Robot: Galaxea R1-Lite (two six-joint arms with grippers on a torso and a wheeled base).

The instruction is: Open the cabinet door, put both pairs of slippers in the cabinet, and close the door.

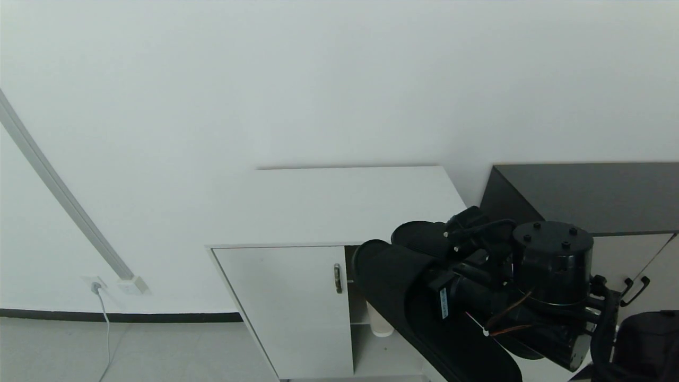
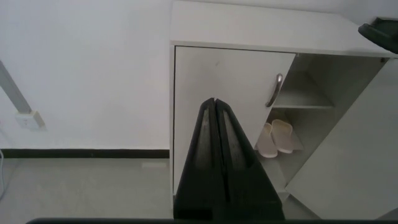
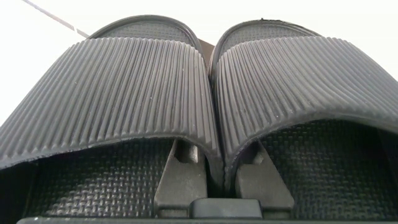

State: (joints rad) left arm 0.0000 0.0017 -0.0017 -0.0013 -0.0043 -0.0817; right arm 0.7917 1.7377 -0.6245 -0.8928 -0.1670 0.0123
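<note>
A white cabinet (image 1: pixel 345 207) stands against the wall, its left door (image 1: pixel 286 307) closed and its right side open. In the left wrist view a pale pair of slippers (image 2: pixel 277 137) lies on a shelf inside the open half. My right gripper (image 1: pixel 445 265) is in front of that opening, level with the cabinet's top edge, shut on a pair of black slippers (image 1: pixel 403 286). The right wrist view shows one of its fingers (image 3: pixel 180 180) under each ribbed strap of the black slippers (image 3: pixel 124 87), pressing them together. My left gripper (image 2: pixel 214 109) is shut and empty, pointing at the closed door from a distance.
The open right door (image 2: pixel 342 174) swings out toward me. A dark cabinet (image 1: pixel 583 196) adjoins the white one on the right. A wall socket with a cable (image 1: pixel 95 286) and a slanted cable duct (image 1: pixel 53 185) are at the left, above bare floor.
</note>
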